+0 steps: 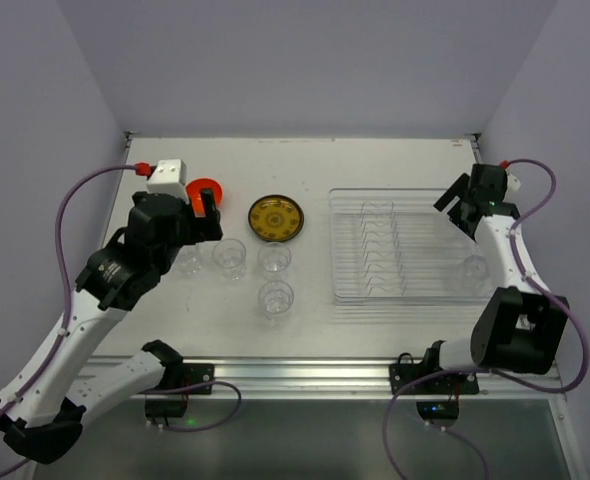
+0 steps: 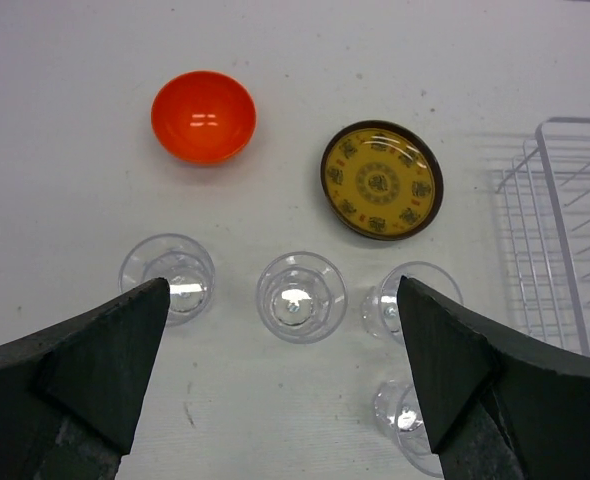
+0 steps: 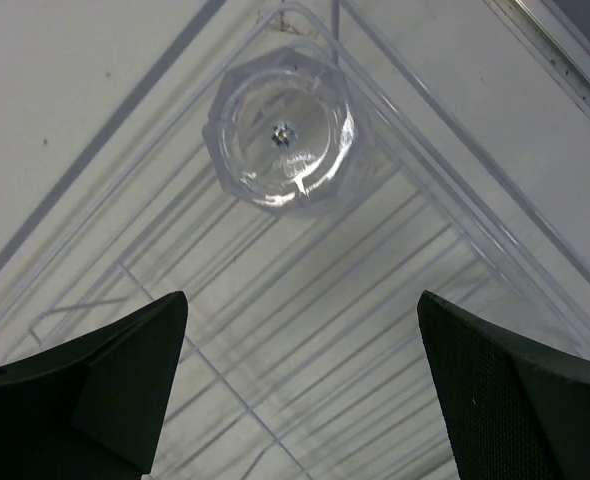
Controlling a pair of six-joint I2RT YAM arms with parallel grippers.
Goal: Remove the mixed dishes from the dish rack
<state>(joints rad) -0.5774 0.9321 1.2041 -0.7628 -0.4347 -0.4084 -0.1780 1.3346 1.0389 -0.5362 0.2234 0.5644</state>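
Unloading nearly done, we judge. One small clear plastic cup (image 3: 280, 135) sits in the clear rectangular wire-divided dish rack (image 1: 375, 297), 4 o'clock corner. Right gripper (image 3: 300, 310) above, jaws wide, empty; next: descend, pinch its rim. Left gripper (image 2: 281, 295) wide, empty. Only left wrist shows the small orange-red bowl (image 2: 203, 115) whole.

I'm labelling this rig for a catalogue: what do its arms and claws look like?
The left arm and right arm have white links, black joints and purple cables. Left claw and right claw are black and wedge-tipped.
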